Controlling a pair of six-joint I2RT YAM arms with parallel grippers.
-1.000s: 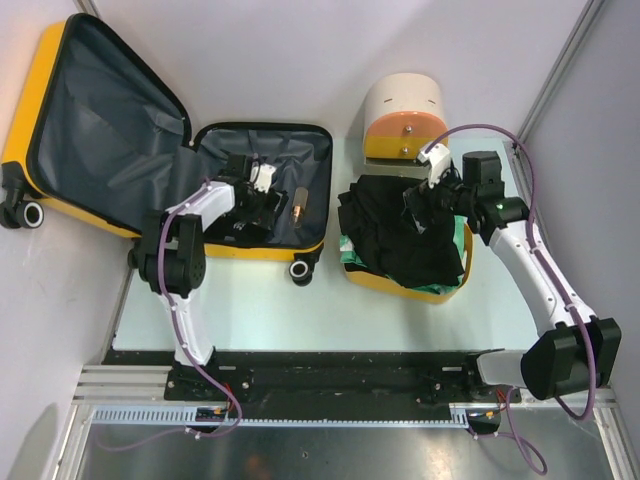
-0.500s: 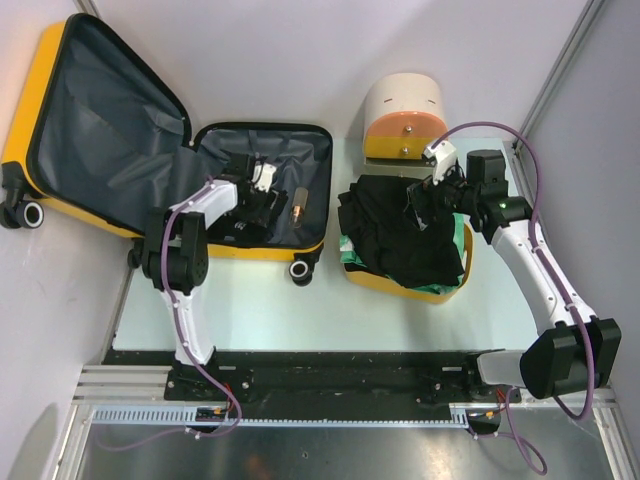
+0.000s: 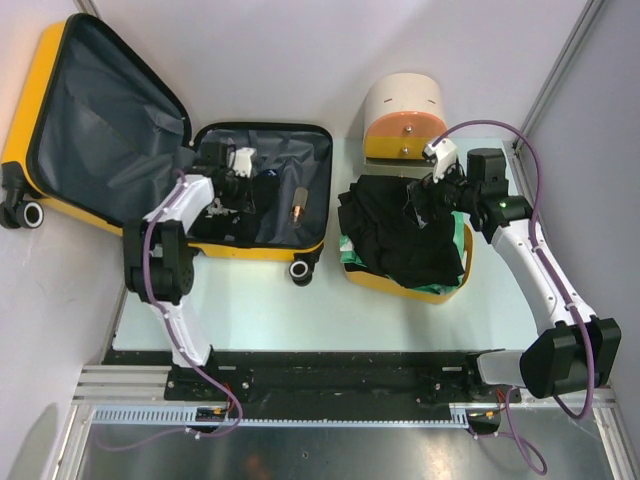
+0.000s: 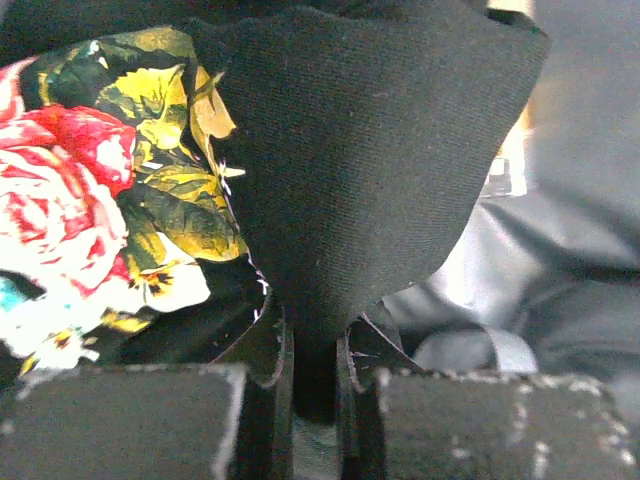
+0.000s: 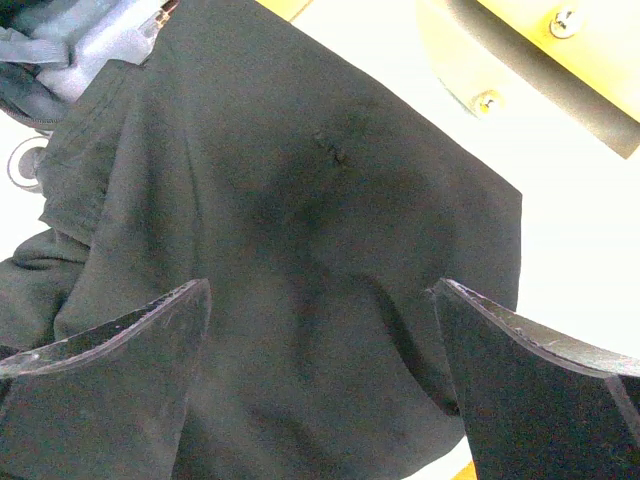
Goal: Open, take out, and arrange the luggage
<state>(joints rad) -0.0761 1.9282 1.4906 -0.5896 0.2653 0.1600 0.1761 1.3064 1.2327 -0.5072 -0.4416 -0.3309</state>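
The yellow luggage [image 3: 262,250] lies open at the left, its dark-lined lid [image 3: 100,110] leaning back against the wall. My left gripper [image 3: 240,188] is down inside the lower half. In the left wrist view that gripper [image 4: 312,360] is shut on a fold of black cloth [image 4: 370,170], which has a rose-and-leaf print [image 4: 90,200] on its left side. My right gripper [image 3: 418,212] hovers over a heap of black clothing [image 3: 395,235] on the yellow bin [image 3: 390,282]. Seen from its wrist, the right gripper [image 5: 322,290] is open, with the black garment [image 5: 300,200] below and nothing between the fingers.
A small brown bottle [image 3: 298,203] lies in the luggage to the right of the left gripper. A cream-and-orange drawer cabinet [image 3: 403,115] stands behind the bin. Something green [image 3: 462,250] shows under the black clothes. Walls close the space at left and right.
My left gripper has closed on the black printed cloth and risen a little. The right gripper rose slightly over the pile and stays open.
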